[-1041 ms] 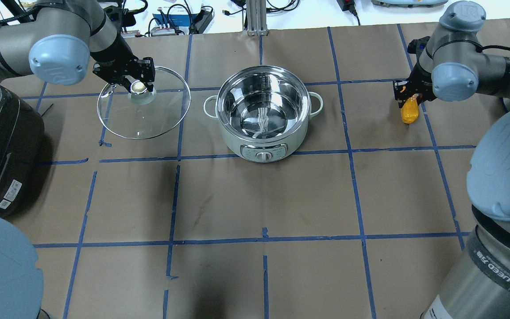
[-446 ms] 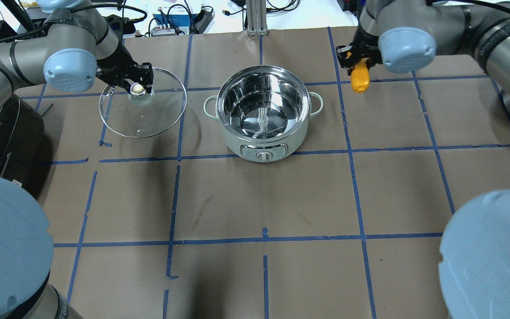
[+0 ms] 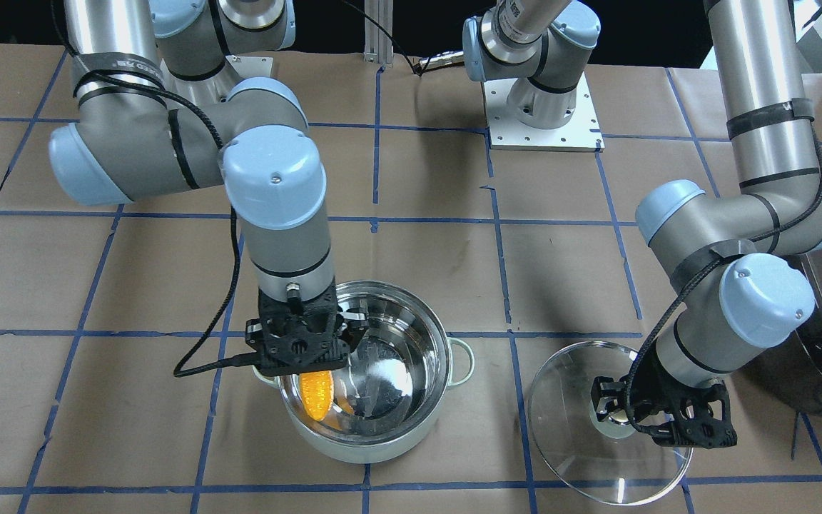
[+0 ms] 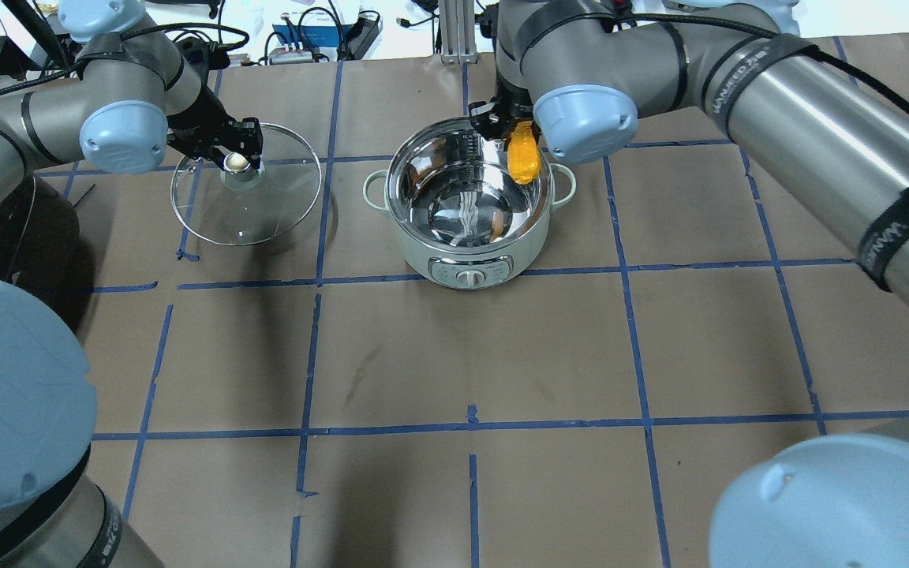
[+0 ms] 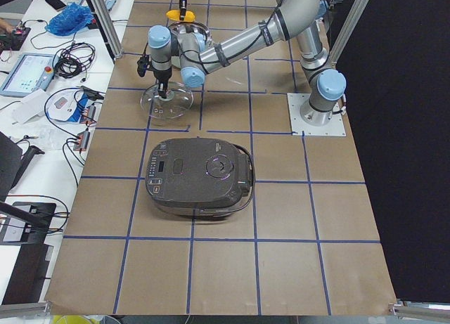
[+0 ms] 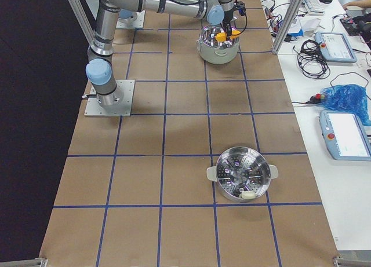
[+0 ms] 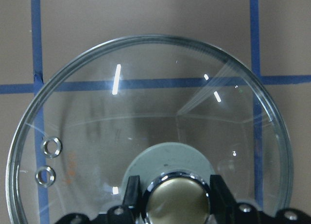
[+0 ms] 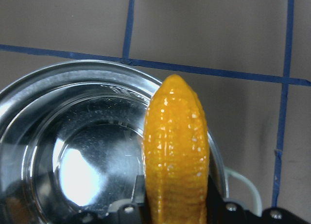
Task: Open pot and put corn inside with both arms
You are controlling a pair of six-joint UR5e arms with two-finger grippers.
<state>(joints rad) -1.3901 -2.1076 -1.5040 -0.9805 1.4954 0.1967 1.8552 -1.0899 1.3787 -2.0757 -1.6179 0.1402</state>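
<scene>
Nearest my side of the brown paper-covered table (image 4: 462, 355) with its blue tape grid, the dark grey-brown rice cooker (image 5: 200, 176) sits at the left end and a round steel steamer tray (image 6: 242, 174) at the right end; both are well apart from the work and neither concerns me.

Further in stands the round mint-white pot with the shiny steel bowl (image 4: 415, 248), its dial panel facing me; the lid is off and the bowl holds nothing but reflections, so I judge the opening step done.

Just beyond, at the far right of the pot's rim, the right gripper (image 3: 309, 364) hangs the small yellow-orange plastic corn cob (image 4: 523, 158) upright, tip down, its fingers clamped on the upper end; from the front view the cob sits inside the opening, close to the wall on my right; from the right wrist view its tip lines up almost over the rim, so I cannot tell how far below the rim it reaches.

At about the same depth, to the left and clear of the pot, the left gripper (image 4: 235, 155) pinches the round metal knob (image 7: 177, 199) of the clear glass lid (image 4: 265, 209) between both fingers (image 7: 132, 190); I cannot tell whether the lid's edge rests on the paper.

The step in hand is placing the corn; I judge the next move calls for shifting it a little toward the bowl's centre, lowering it, then releasing.
</scene>
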